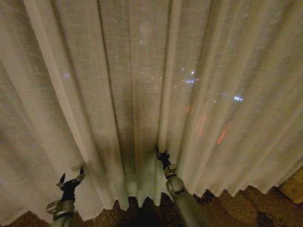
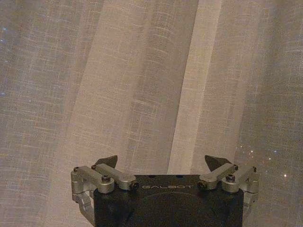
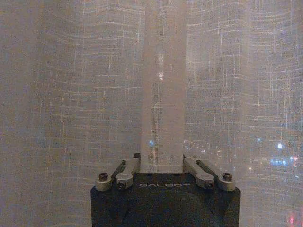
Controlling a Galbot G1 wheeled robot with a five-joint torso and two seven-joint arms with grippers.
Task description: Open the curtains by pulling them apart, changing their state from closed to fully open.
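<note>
Patterned carpet (image 1: 246, 203) runs along the foot of your head view, and above it the curtains (image 1: 142, 94) hang closed across the whole window, their pleats falling to a wavy hem just above the floor. City lights glimmer through the sheer weave to the right of centre.

Your right gripper (image 1: 162, 155) is raised at the middle of the fabric, right against a pale vertical fold. From the right wrist camera you can see that fold (image 3: 162, 118) running down between the fingers (image 3: 128, 169), which are drawing in from both sides of it, so the gripper is closing on the curtain.

Your left gripper (image 1: 72, 177) sits lower and off to the left, close in front of the cloth. In the left wrist camera its fingers (image 2: 108, 162) stand wide apart with nothing between them, and the pleated curtain (image 2: 142, 85) hangs just beyond the tips.
</note>
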